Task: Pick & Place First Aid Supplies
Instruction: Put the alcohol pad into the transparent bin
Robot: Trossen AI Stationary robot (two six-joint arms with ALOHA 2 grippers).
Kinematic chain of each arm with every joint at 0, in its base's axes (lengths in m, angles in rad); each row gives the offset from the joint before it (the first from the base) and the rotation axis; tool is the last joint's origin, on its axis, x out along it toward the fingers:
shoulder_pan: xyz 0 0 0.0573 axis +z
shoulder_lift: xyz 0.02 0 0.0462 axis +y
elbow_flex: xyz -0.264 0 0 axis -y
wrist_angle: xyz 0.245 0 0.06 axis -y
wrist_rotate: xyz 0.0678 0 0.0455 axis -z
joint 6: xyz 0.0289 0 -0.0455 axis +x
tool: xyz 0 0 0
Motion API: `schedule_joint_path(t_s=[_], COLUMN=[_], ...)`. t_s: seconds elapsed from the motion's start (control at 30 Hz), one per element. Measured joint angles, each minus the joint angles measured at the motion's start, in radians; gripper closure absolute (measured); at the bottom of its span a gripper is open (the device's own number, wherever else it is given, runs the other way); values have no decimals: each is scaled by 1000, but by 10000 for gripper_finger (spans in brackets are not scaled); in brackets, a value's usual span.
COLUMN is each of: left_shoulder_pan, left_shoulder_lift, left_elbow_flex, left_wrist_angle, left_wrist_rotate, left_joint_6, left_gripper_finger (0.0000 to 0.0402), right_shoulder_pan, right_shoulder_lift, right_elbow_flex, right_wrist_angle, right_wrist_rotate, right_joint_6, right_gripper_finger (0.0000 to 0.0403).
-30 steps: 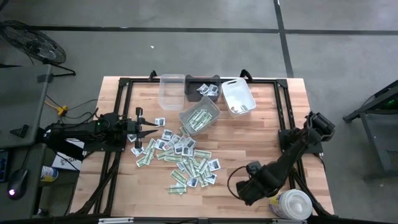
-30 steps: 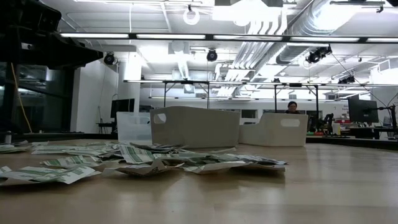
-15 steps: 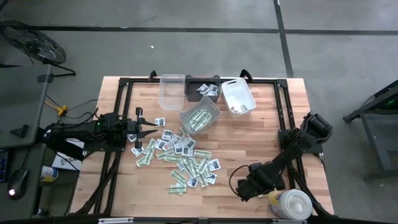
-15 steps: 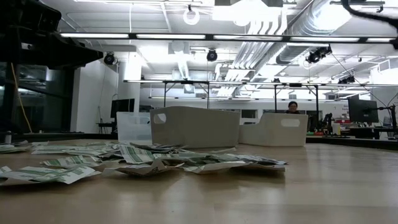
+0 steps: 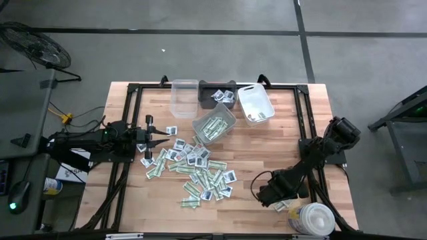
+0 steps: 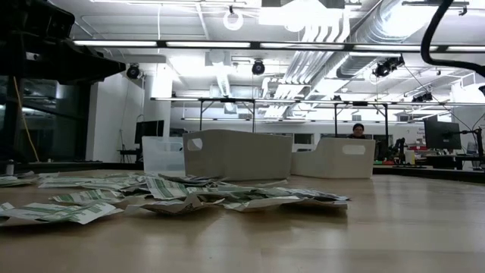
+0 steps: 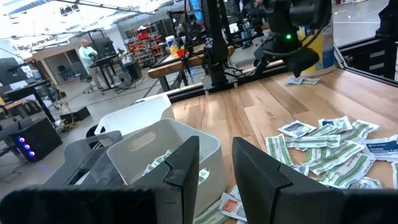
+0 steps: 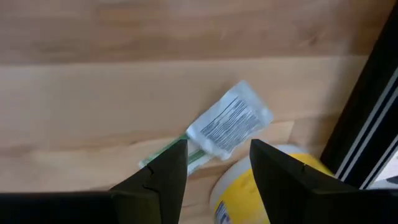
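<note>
Hanging open over the worktop (image 5: 267, 153), the right pincer (image 8: 217, 168) has a white packet (image 8: 229, 126) lying slantwise just ahead; the left pincer (image 7: 214, 171) waits, apart and empty.

Bright ceiling strip lights (image 6: 227, 43) wash the room evenly, leaving only faint shadows on the wooden table (image 5: 267, 143). Below those lights, the low view's tabletop foreground blurs. The left wrist view's near fingers (image 7: 183, 168) look soft.

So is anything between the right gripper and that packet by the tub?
Nothing visible. The right gripper hangs open directly over the white packet, which lies on bare table overlapping a green-and-white strip, beside the yellow-labelled tub.
</note>
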Motion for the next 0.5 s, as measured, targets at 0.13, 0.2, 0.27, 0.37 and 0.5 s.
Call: schedule_joint_path(t_s=[0.13,0.2,0.27,0.37,0.5], left_shoulder_pan=[0,0,0,0,0], left_shoulder_lift=[0,0,0,0,0], left_elbow_flex=[0,0,0,0,0], left_wrist_angle=[0,0,0,0,0], left_wrist_rotate=[0,0,0,0,0], left_joint_6=[0,0,0,0,0], left_gripper_finger=[305,305,305,305,305], right_shoulder_pan=[-4,-8,-8,-8,-9], right_shoulder_lift=[-13,-13,-14,-14,-16], right_elbow_flex=[-63,-89,-113,-135,-161], right_wrist_angle=[81,125,163,203,240], right_wrist_rotate=[-35,-45,-51,-52,-51], right_joint_6=[11,12,13,16,15], right_gripper_finger=[235,235,235,235,236])
